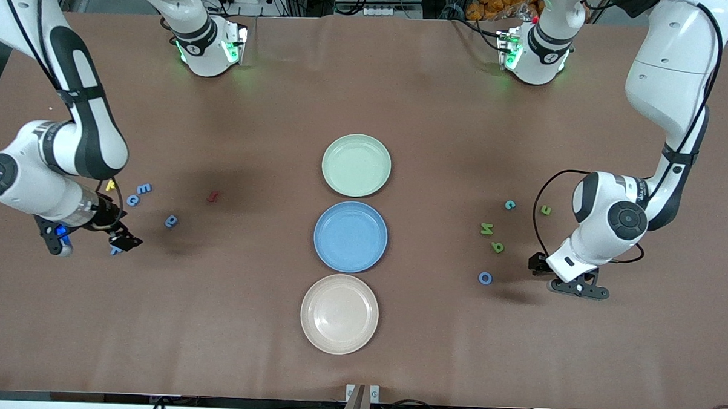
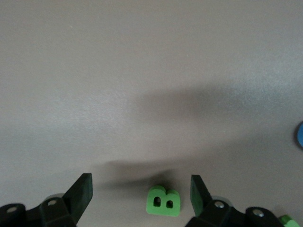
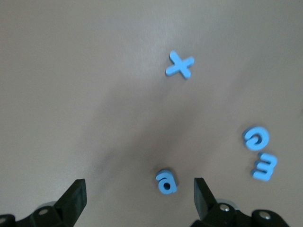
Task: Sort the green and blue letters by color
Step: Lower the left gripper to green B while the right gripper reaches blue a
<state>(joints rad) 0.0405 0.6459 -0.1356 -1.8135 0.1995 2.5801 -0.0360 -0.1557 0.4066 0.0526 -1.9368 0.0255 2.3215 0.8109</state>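
Three plates sit in a row mid-table: green (image 1: pixel 356 165), blue (image 1: pixel 350 237), pink (image 1: pixel 339 314). From the blue plate, four blue letters (image 1: pixel 145 188) lie toward nine o'clock near the right gripper (image 3: pixel 139 187), whose fingers are spread with nothing between them. A fifth, the blue O (image 1: pixel 485 278), lies toward four o'clock. Three green letters (image 1: pixel 487 229) lie toward three o'clock. A fourth, the green B (image 2: pixel 163 201), lies between the left gripper's (image 2: pixel 142 182) spread fingers, untouched
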